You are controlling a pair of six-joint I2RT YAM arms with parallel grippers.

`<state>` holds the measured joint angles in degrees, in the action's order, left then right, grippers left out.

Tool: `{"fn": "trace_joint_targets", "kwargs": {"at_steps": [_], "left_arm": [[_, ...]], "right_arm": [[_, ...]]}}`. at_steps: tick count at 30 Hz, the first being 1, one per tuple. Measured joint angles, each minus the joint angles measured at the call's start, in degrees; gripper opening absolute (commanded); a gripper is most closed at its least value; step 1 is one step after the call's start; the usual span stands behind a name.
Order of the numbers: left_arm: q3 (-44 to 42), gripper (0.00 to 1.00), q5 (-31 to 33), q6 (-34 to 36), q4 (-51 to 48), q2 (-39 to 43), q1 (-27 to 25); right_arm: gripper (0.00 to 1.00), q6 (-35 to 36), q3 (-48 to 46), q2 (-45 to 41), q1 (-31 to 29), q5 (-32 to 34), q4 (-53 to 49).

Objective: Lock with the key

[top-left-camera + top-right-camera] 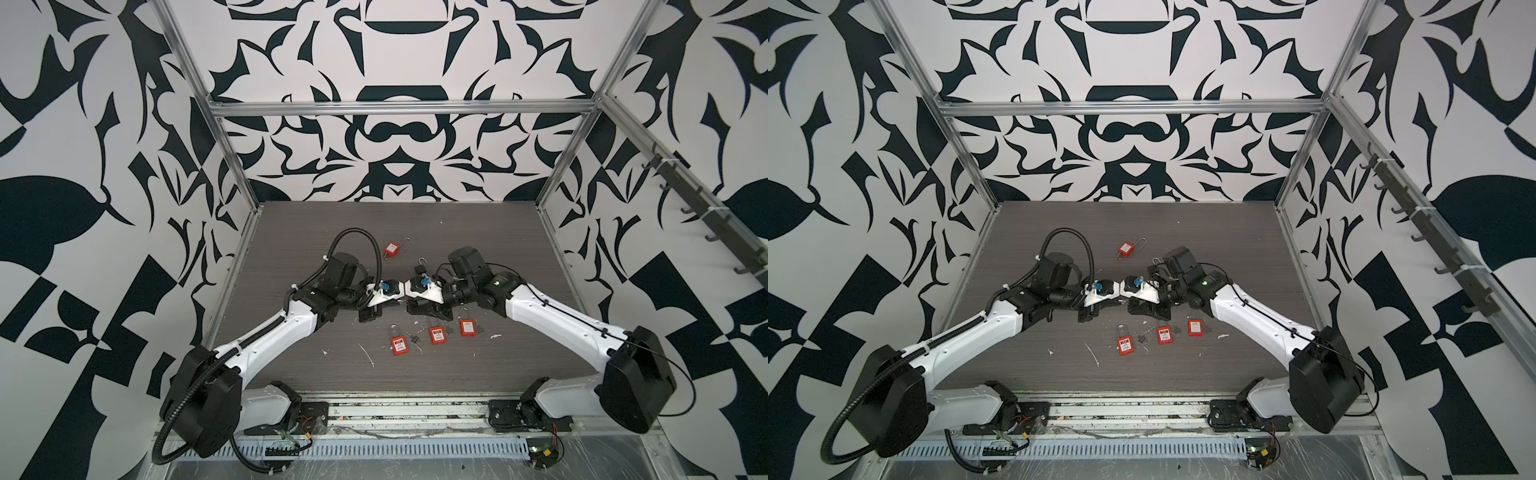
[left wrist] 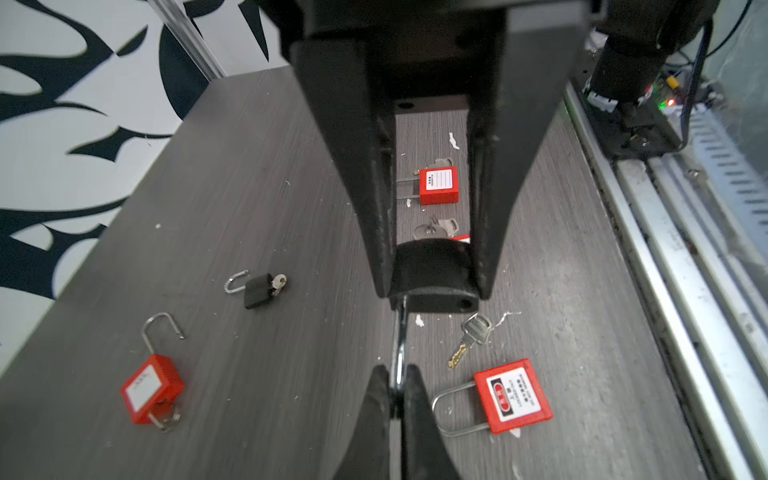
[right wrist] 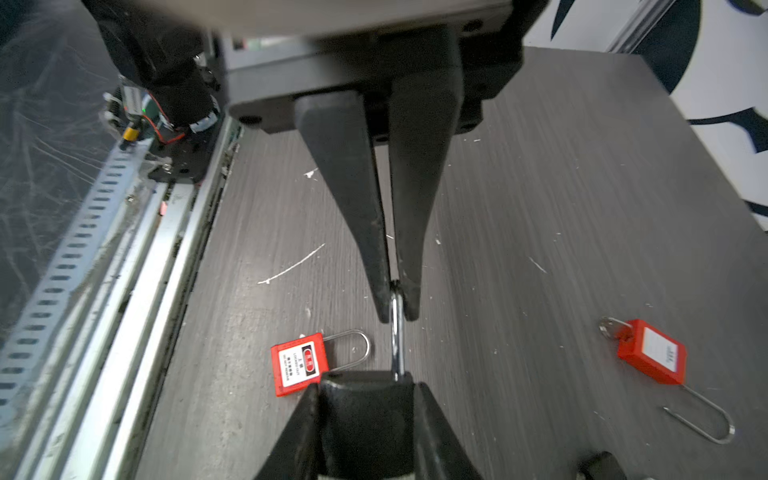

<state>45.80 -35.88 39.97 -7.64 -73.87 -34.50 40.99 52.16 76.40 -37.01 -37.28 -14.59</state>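
Above the middle of the grey wood-grain desk (image 2: 249, 187), a small black padlock (image 2: 432, 270) with a bright steel shackle (image 2: 400, 336) was held up between the two arms. The right fingers (image 2: 353, 166) stood partly open, clamped across the flat sides of the lock's body. The left fingers (image 2: 374, 411) were closed tight on the far end of the shackle. Split that way, one arm could brace the body while the other steered the bar.

An empty round hole (image 2: 465, 304) showed in the body's top face beside the seated leg, so the shackle looked open. The opposed grip seemed meant to bring the free end over that hole and press it home. The keyway end was hidden between the right fingers, so whether a key sat in it could not be told.

One loose silver-and-brass key (image 2: 471, 338) lay flat on the desk below the lock. It was just beside a red padlock (image 2: 513, 397) and looked within reach of either arm. A second red padlock (image 2: 151, 388), its shackle sprung open, lay well apart from the held lock.
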Motion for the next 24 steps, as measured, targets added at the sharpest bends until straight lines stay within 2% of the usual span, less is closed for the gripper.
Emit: {"fn": "trace_joint_targets", "kwargs": {"at_steps": [5,10,18,24], "left_arm": [[-0.3,0.00,-1.9,-6.7,-1.2,-1.4,0.3],[-0.3,0.00,-4.3,-10.2,1.5,-1.0,-0.5],[-4.3,0.00,-4.5,-12.6,5.1,2.6,-0.5],[-5.6,0.00,-4.5,-13.6,7.0,5.4,-0.5]], "right_arm": [[0.47,2.2,-4.8,-2.6,-3.5,7.7,6.2],[0.55,3.3,-5.0,-5.2,-5.1,11.9,6.6],[0.54,3.3,2.9,-6.3,-2.2,11.6,-6.7],[0.43,2.8,4.4,-6.1,-1.7,10.4,-13.2]]}}
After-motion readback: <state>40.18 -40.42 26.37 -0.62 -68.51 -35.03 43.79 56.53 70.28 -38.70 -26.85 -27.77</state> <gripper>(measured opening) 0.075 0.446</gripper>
